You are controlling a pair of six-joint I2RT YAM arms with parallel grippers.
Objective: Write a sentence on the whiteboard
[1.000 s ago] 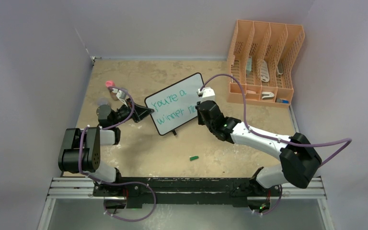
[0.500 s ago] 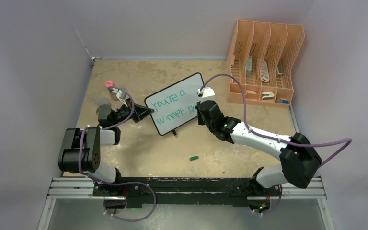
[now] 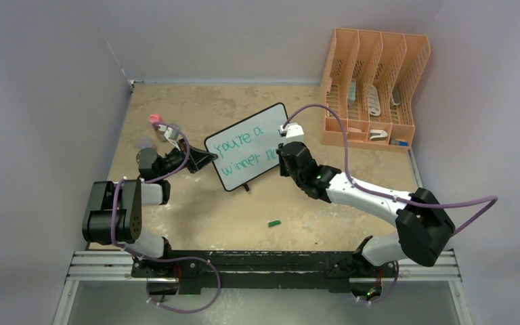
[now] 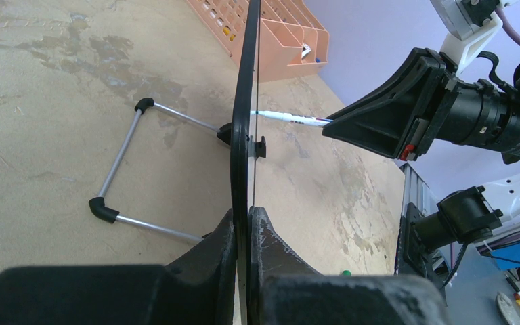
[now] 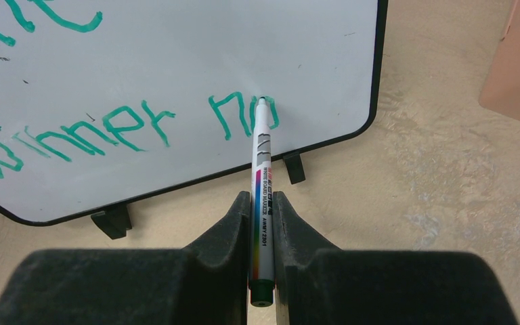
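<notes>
The whiteboard (image 3: 249, 146) stands tilted on the table on its black feet, with the teal-green sentence (image 3: 244, 145) in two slanted lines, "You're a" over "winner no". My left gripper (image 3: 206, 158) is shut on the board's left edge, which shows edge-on in the left wrist view (image 4: 245, 128). My right gripper (image 5: 263, 202) is shut on a white marker (image 5: 261, 169). The marker's tip touches the board (image 5: 176, 74) at the end of the lettering (image 5: 240, 115). The right gripper (image 3: 281, 153) sits at the board's right edge in the top view.
An orange file rack (image 3: 374, 87) with small items stands at the back right. A green marker cap (image 3: 274, 223) lies on the table near the front. A pink-topped object (image 3: 154, 119) sits behind the left arm. The board's wire stand (image 4: 125, 172) props it from behind.
The marker tip has stayed at the end of the second line. The left arm and the board have not moved.
</notes>
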